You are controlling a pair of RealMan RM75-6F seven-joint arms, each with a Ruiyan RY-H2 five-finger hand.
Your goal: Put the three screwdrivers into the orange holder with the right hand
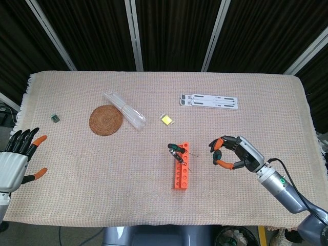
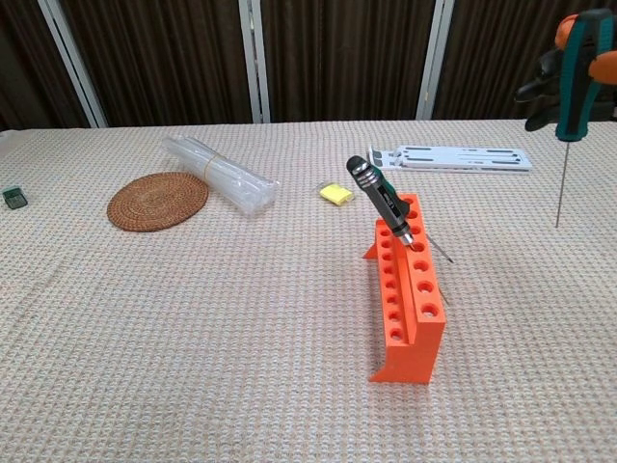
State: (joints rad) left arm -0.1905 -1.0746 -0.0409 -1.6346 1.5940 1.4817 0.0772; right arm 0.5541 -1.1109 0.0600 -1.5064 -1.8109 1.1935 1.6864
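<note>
right hand [image 1: 233, 154] grips a screwdriver [image 2: 569, 87] raised off the table's right half, shaft hanging down. orange holder [image 1: 180, 165] near the middle already carries two tilted screwdrivers [image 2: 378, 195]. best to keep the shaft plumb over a free hole before lowering. left hand [image 1: 15, 159] idles, fingers spread, empty.

The counter [image 1: 92, 164] is covered edge to edge by a beige woven cloth with a fringed left edge. On it, toward the left, lies a round woven rattan coaster [image 1: 106, 120], with a clear plastic tube bundle [image 1: 124, 110] touching its upper right rim. A small dark green block [image 1: 55, 118] sits near the left edge. A small yellow pad [image 1: 167, 120] lies near the middle. A flat white slotted bracket [image 1: 209, 101] lies toward the back right. The orange perforated holder [image 1: 180, 169] stands in front of the yellow pad.
</note>
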